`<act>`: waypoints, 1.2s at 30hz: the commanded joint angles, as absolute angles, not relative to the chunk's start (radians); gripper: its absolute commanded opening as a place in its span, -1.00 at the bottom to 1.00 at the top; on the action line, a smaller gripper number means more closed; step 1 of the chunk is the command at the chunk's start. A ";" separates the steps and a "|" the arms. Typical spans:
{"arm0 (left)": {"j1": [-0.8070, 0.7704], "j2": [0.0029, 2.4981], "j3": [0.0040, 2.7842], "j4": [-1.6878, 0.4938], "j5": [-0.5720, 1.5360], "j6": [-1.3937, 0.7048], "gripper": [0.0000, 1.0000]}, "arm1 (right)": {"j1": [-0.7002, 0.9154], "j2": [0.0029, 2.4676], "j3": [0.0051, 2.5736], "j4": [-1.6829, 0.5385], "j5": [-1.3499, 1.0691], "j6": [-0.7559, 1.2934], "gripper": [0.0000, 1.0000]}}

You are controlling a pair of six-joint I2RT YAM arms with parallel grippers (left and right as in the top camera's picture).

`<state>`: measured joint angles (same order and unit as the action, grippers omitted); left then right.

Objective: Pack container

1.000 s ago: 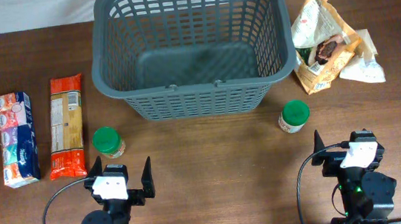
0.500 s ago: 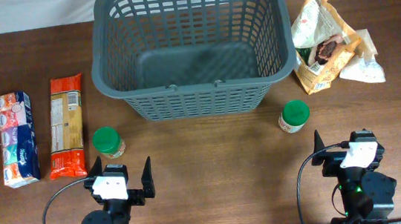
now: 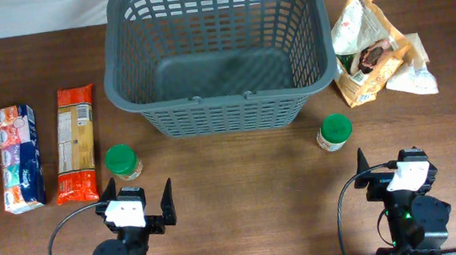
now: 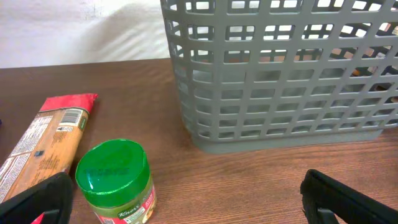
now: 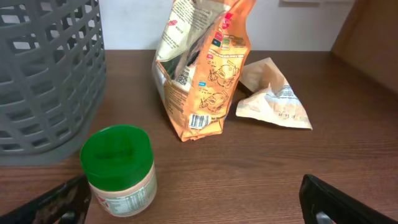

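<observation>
The container point(image 3: 221, 103), a large dark grey basket with slotted sides, stands at the back middle of the table with nothing inside it. Its wall fills the top right of the left wrist view point(image 4: 280, 81) and the left edge of the right wrist view point(image 5: 43, 74). My left gripper point(image 3: 138, 190) point(image 4: 193, 205) rests open near the front edge, just in front of a green-lidded jar point(image 3: 122, 161) point(image 4: 115, 180). My right gripper point(image 3: 389, 161) point(image 5: 199, 208) is open too, with a second green-lidded jar point(image 3: 333, 131) point(image 5: 118, 168) ahead on its left. Neither holds anything.
A red-ended pasta packet point(image 3: 75, 143) point(image 4: 43, 143) and a tissue pack point(image 3: 21, 158) lie at the left. An orange snack bag point(image 3: 362, 45) point(image 5: 202, 68) stands right of the basket, with a crumpled pale bag point(image 3: 409, 74) point(image 5: 270, 96) beside it.
</observation>
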<state>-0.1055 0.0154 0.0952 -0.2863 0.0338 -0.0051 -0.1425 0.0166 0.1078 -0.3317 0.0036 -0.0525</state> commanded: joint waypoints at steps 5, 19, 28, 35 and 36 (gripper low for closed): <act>-0.109 0.005 0.088 -0.280 0.060 -0.012 0.98 | -0.144 0.011 0.101 -0.332 0.012 -0.047 0.98; -0.109 0.005 0.124 -0.267 0.370 -0.037 0.98 | -0.144 0.011 0.142 -0.332 -0.128 0.070 0.97; -0.109 0.301 0.799 -0.701 0.298 0.046 0.98 | -0.144 0.254 0.719 -0.617 -0.178 0.083 0.97; -0.109 0.426 0.996 -0.744 0.442 0.046 0.98 | -0.144 0.544 1.180 -1.052 -0.370 0.083 0.97; -0.109 0.426 0.999 -0.735 0.448 0.040 0.98 | -0.144 0.555 1.178 -1.096 -0.362 0.083 0.97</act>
<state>-0.1055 0.4156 0.9897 -0.7403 0.3862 0.0273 -0.1429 0.5152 1.1419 -1.0153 -0.2901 0.0784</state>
